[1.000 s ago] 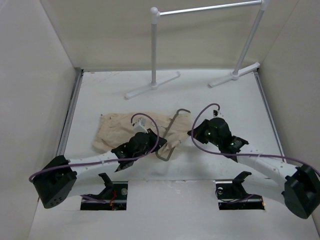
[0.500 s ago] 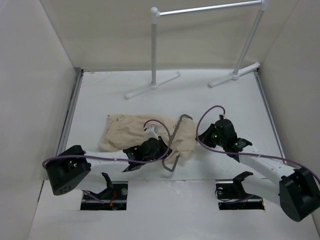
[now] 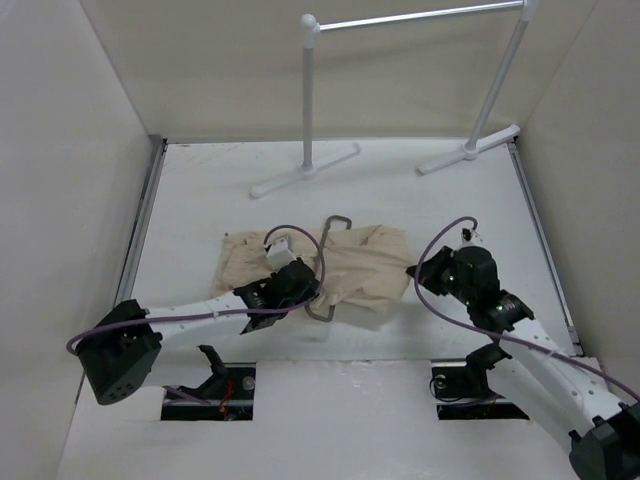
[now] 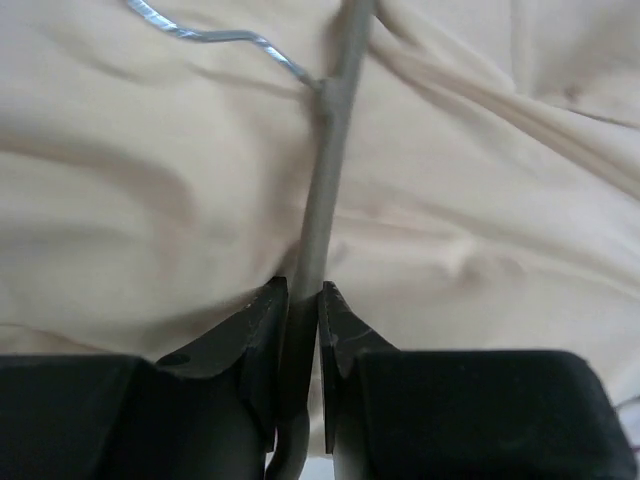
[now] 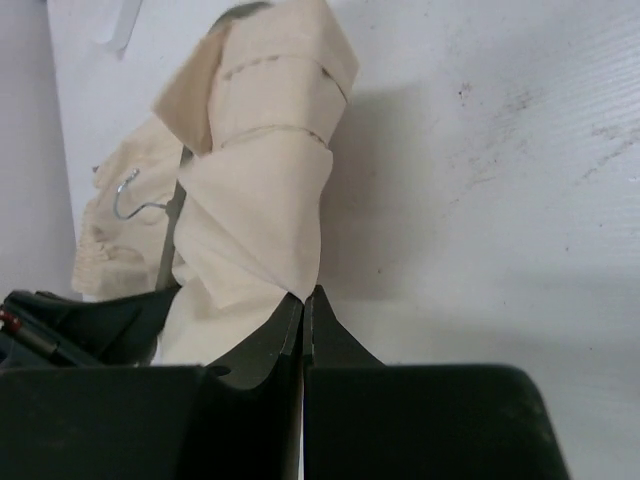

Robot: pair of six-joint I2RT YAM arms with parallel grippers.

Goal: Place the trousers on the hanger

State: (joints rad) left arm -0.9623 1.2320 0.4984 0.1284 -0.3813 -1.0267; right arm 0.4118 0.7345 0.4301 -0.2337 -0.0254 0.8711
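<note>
The beige trousers (image 3: pixel 365 265) lie crumpled at mid table, draped over the thin grey hanger (image 3: pixel 336 221), whose rounded end pokes out at the far edge of the cloth. My left gripper (image 3: pixel 308 297) is shut on the hanger's upper bar (image 4: pixel 325 190) near its rounded corner; in the left wrist view my left gripper (image 4: pixel 303 295) sits over the trousers (image 4: pixel 150 200). My right gripper (image 3: pixel 412 272) is at the cloth's right end. In the right wrist view my right gripper (image 5: pixel 303 298) is shut on a corner of the trousers (image 5: pixel 260 190), with the hanger (image 5: pixel 170 235) behind.
A white tubular garment rack (image 3: pixel 308 100) stands at the back, its feet (image 3: pixel 305 172) on the table. Tall pale walls close in the left and right sides. Two cut-outs (image 3: pixel 210 390) lie by the arm bases at the near edge.
My right gripper has drawn back to the right, pulling the trousers across the hanger. The cloth now spreads further right. The left gripper and hanger shifted a little left.
</note>
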